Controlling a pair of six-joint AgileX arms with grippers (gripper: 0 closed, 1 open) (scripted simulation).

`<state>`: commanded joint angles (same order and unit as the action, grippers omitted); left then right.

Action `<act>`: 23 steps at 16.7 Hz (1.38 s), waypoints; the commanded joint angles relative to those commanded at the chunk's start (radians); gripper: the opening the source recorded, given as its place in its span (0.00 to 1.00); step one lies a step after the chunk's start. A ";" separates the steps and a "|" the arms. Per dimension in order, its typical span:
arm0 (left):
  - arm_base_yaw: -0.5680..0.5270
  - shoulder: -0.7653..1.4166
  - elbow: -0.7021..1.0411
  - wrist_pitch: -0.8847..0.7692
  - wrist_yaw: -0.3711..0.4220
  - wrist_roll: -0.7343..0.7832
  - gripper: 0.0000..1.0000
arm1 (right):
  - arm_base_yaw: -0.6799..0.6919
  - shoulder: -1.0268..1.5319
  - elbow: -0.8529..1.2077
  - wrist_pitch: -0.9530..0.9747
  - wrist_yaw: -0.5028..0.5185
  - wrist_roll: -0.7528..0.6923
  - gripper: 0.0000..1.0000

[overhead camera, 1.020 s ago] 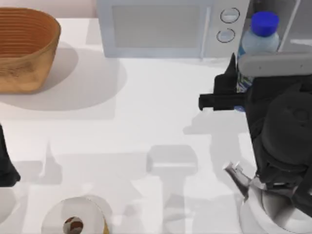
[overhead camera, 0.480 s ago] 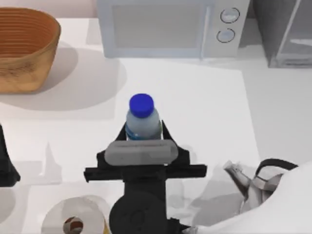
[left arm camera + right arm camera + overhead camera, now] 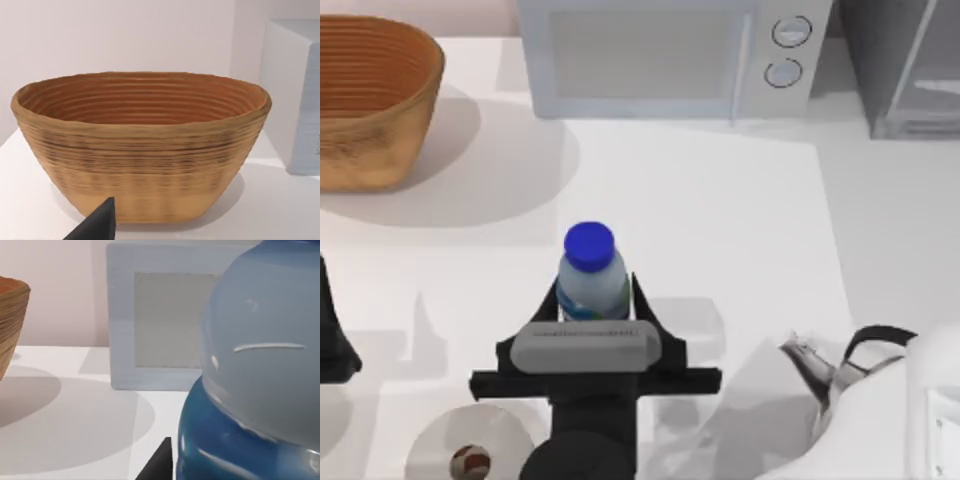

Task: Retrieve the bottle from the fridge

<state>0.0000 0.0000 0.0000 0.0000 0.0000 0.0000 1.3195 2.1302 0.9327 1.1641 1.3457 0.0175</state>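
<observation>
The bottle (image 3: 590,272), pale with a round blue cap, stands upright over the middle of the table. My right gripper (image 3: 592,300) is shut on its body from the front, one dark finger on each side. Up close in the right wrist view, the bottle (image 3: 260,370) shows its pale shoulder and blue label. The dark-grey fridge (image 3: 900,60) stands at the back right corner, well away from the bottle. My left arm (image 3: 330,335) is parked at the table's left edge, and its wrist view faces the basket (image 3: 140,150).
A pale microwave (image 3: 660,55) with two knobs stands at the back middle. A woven basket (image 3: 370,100) sits at the back left. A paper roll (image 3: 470,450) lies at the front left and a steel kettle (image 3: 835,385) at the front right.
My right gripper carried the bottle from beside the fridge at the back right to the table's middle, then slightly further left and toward the front.
</observation>
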 joint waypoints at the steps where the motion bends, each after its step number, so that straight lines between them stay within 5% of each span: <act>1: 0.000 0.000 0.000 0.000 0.000 0.000 1.00 | -0.003 0.003 0.001 0.001 -0.002 -0.001 0.00; 13: 0.000 0.000 0.000 0.000 0.000 0.000 1.00 | -0.133 0.157 0.086 0.092 -0.131 -0.016 0.00; 23: 0.000 0.000 0.000 0.000 0.000 0.000 1.00 | -0.133 0.157 0.086 0.092 -0.131 -0.016 0.75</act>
<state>0.0000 0.0000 0.0000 0.0000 0.0000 0.0000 1.1864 2.2875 1.0187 1.2563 1.2142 0.0014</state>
